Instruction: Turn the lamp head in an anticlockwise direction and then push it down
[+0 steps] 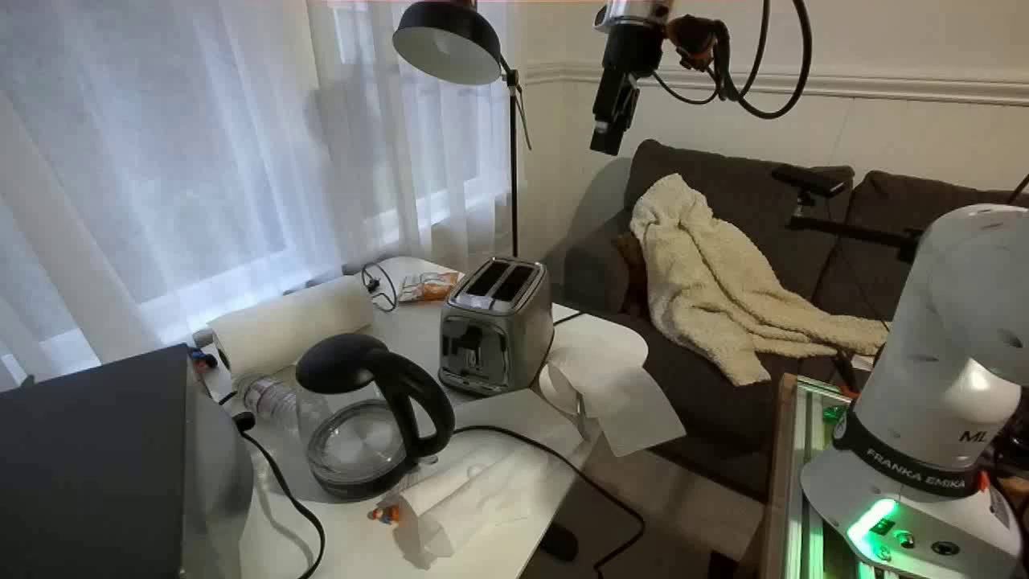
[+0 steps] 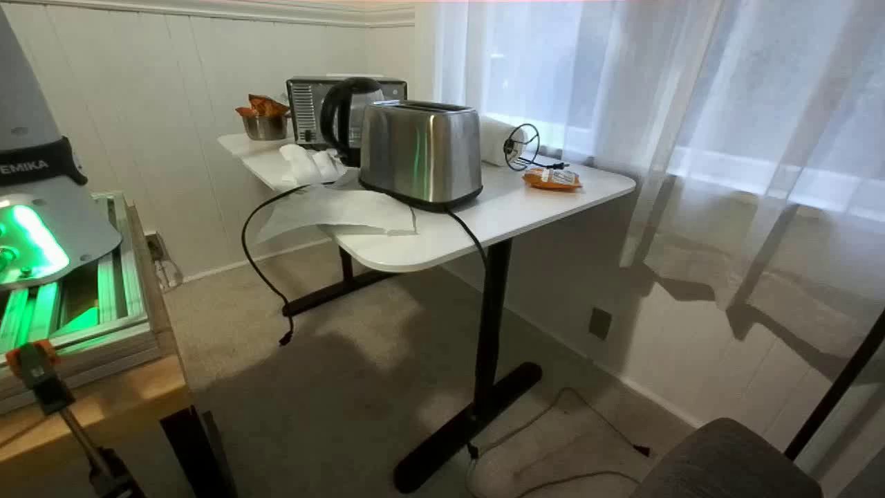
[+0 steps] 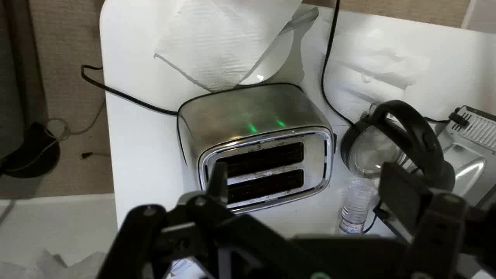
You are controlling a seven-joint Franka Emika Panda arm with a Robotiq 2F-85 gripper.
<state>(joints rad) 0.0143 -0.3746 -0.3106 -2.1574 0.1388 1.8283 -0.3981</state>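
Black, pale inside, the domed lamp head (image 1: pixel 447 45) is hanging at ten o'clock from our fingers (image 3: pixel 405 193) in an exterior view; we're holding them apart.

Around the toaster (image 1: pixel 494 334) on the table (image 1: pixel 354 551)
In an exterior view, an electric kettle (image 1: pixel 366 426) stands before the toaster, to its left; a plastic bottle (image 1: pixel 273 400) and a paper towel roll (image 1: pixel 293 322) lie to the toaster's left, a packet (image 1: pixel 434 287) behind it on the left, a paper towel sheet (image 1: pixel 615 390) just to its right. Behind the toaster stands the lamp pole (image 1: pixel 514 185); higher than it, slightly left, hangs the lamp head (image 1: pixel 448 42). Behind and right of the toaster is the sofa (image 1: pixel 748 193), a jacket (image 1: pixel 707 273) on it.
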